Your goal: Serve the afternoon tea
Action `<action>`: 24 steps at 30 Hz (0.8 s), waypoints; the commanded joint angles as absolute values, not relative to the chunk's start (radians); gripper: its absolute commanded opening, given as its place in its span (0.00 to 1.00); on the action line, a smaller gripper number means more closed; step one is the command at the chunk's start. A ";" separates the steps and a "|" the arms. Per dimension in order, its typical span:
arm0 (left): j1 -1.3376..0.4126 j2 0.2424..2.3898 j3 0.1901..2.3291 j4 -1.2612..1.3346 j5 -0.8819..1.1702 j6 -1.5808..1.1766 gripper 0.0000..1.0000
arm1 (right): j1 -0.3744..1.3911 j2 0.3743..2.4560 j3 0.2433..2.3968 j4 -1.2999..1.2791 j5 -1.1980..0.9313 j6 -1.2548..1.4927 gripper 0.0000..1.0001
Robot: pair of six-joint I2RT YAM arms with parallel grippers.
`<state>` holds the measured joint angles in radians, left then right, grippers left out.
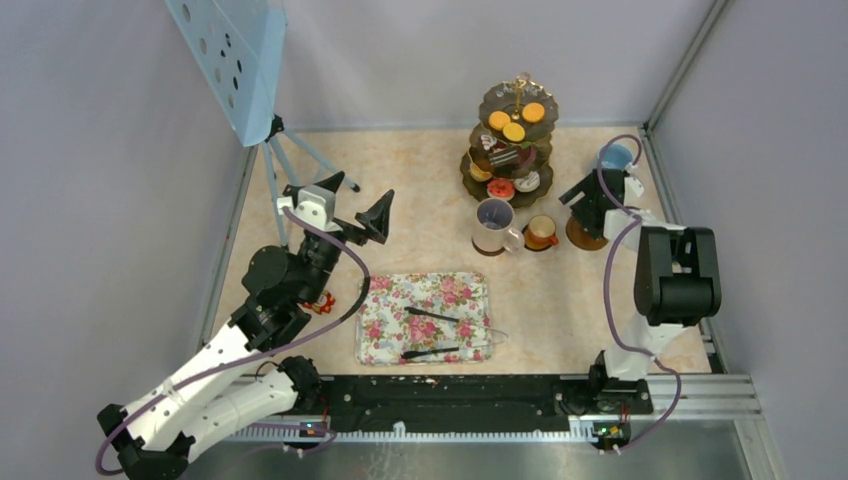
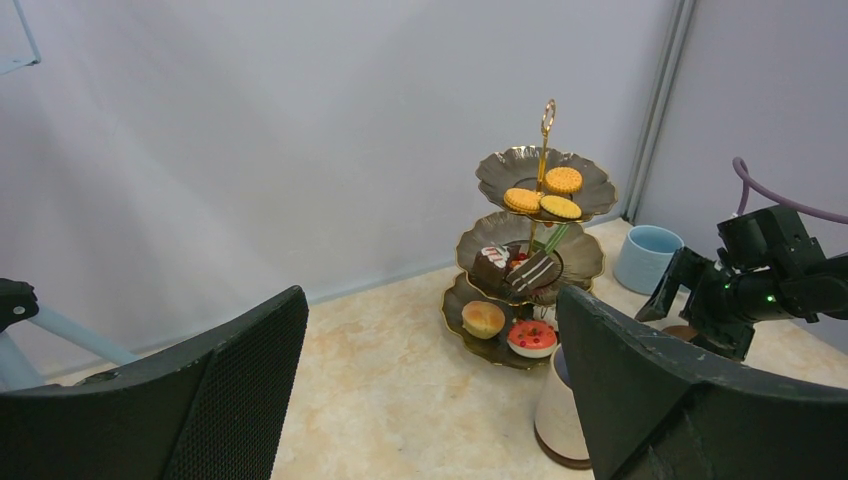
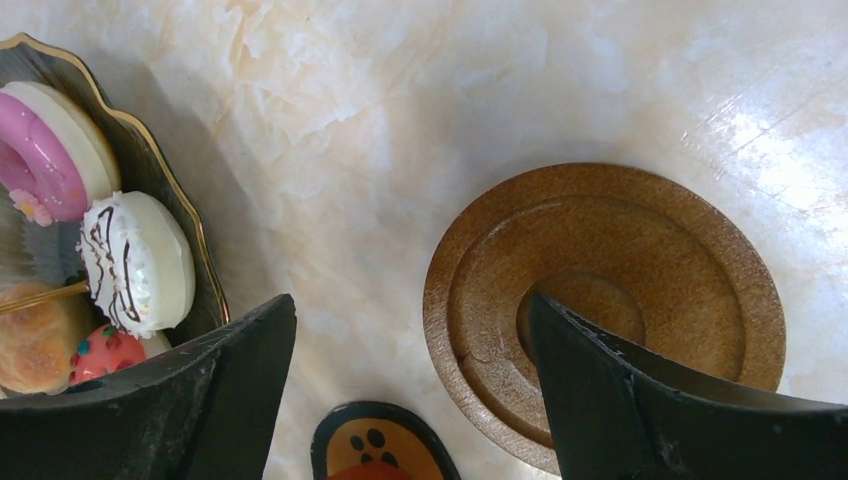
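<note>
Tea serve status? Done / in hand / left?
Done: three-tier stand loaded on all tiers; floral tray holds only the tongs. In hand: nothing; right gripper open above the empty wooden saucer, left gripper open, raised. Left, likely: light-blue cup is not on the saucer.

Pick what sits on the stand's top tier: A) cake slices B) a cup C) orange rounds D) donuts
C: in the left wrist view three orange rounds lie on the top tier of the stand, just under its gold handle; the cake slices and donuts are on the tiers below.
</note>
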<state>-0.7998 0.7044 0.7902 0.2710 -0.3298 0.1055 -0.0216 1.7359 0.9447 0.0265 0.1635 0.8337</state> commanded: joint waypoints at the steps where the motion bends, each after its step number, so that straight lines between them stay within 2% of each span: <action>1: -0.802 0.698 0.788 0.322 -0.327 0.113 0.99 | -0.006 1.681 0.984 -0.096 0.143 0.815 0.86; 5: -0.802 0.697 0.788 0.322 -0.331 0.113 0.99 | 0.032 1.560 1.069 -0.280 0.231 0.648 0.87; 8: -0.803 0.695 0.788 0.322 -0.326 0.109 0.99 | 0.032 1.521 1.184 -0.429 0.292 0.349 0.87; 13: -0.805 0.698 0.785 0.323 -0.316 0.097 0.99 | 0.028 1.502 1.268 -0.458 0.394 -0.054 0.86; 19: -0.814 0.712 0.781 0.327 -0.319 0.102 0.99 | -0.082 1.604 1.391 -0.404 0.175 -0.277 0.81; 24: -0.817 0.720 0.778 0.334 -0.328 0.112 0.99 | -0.167 1.735 1.587 -0.454 0.009 -0.214 0.80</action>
